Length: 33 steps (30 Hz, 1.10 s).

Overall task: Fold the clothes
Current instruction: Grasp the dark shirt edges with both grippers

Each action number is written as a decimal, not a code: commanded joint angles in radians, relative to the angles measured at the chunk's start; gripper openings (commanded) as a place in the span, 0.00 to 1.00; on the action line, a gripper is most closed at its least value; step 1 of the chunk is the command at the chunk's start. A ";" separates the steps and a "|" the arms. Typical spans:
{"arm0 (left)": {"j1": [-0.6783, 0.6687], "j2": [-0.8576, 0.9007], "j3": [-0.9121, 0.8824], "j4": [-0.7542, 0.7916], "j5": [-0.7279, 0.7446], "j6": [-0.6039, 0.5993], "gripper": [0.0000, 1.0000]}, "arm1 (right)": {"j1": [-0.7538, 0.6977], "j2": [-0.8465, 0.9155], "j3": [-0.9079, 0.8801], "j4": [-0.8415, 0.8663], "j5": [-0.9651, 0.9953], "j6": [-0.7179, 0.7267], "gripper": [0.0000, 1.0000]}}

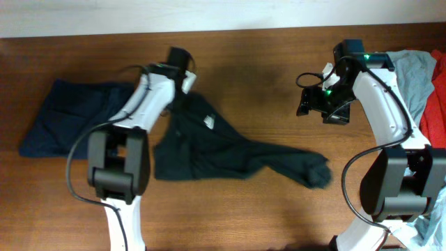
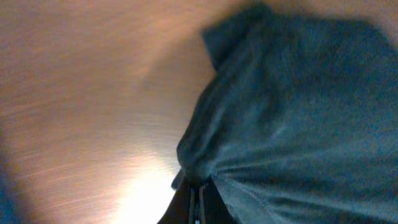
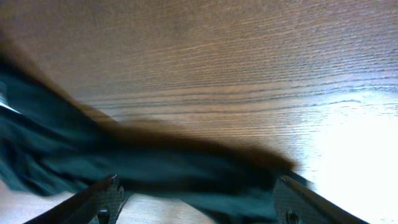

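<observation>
Black T-shirt [image 1: 223,153] lies rumpled mid-table, its far edge pinched in the left jaws, which are clamped on cloth. Right jaws gape wide and empty, clear of the shirt.

Risk: the thin pinch slips, or the shirt bunches if dragged one-handed.

Navy garment [image 1: 70,115] near the left edge and the light-blue garment [image 1: 414,73] and red garment [image 1: 435,104] at the right edge crowd the folding room.

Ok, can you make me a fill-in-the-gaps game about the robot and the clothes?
1. The left tool is shut on the ___ T-shirt.
2. The right tool is ___, holding nothing.
3. The T-shirt's small logo is ___.
4. The dark-navy garment lies nearest the ___ arm.
Missing words: black, open, white, left.
</observation>
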 commanded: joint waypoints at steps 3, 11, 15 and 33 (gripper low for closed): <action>0.127 0.005 0.060 0.013 0.043 -0.132 0.00 | 0.005 -0.017 -0.063 0.008 0.004 -0.011 0.86; 0.137 0.005 0.060 -0.022 0.053 -0.101 0.62 | 0.005 -0.017 -0.254 0.007 -0.028 -0.079 0.70; 0.138 0.005 0.065 -0.047 0.053 -0.082 0.63 | 0.005 -0.017 -0.345 0.028 -0.253 -0.246 0.61; 0.137 0.004 0.336 -0.406 0.072 -0.083 0.63 | 0.148 -0.018 -0.396 0.171 -0.204 -0.137 0.07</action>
